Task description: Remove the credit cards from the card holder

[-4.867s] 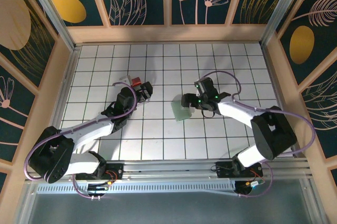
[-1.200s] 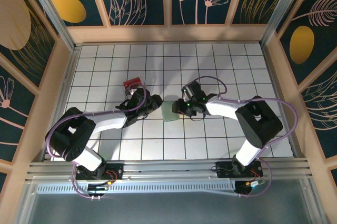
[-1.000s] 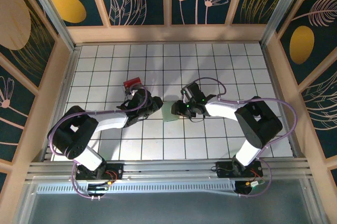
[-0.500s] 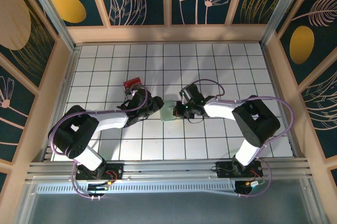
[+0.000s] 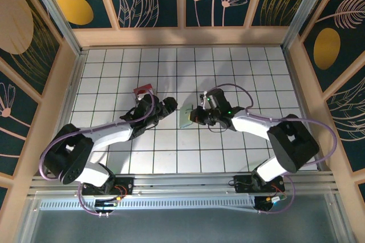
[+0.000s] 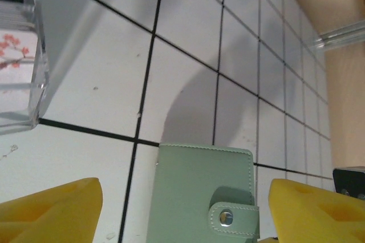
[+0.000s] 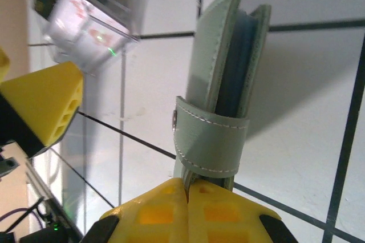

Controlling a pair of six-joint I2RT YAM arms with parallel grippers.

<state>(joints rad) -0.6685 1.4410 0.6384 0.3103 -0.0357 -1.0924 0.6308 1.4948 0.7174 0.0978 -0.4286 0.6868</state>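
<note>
The card holder (image 5: 185,114) has slid left towards the middle of the table (image 5: 239,66) and now stands more on its edge than it did a moment ago, when it lay flatter. The left gripper (image 6: 185,200) has closed in on it and spread its jaws wide, one finger on each side of the holder, not touching it as far as I can see. The right gripper (image 7: 187,200) has clamped down. Its jaws are pressed together on the holder's lower edge, right by the strap (image 7: 208,140).

That strap is still snapped shut across both panels. No credit cards are out. I take them to be tucked inside, where only a bluish layer shows between the panels.

What worries me is that thin pinch on one edge. If the left arm tugs at the strap or a panel, the soft holder could twist or slip free and drop. The clear box (image 5: 144,90) also sits just behind the left arm, so a careless swing could knock it.
</note>
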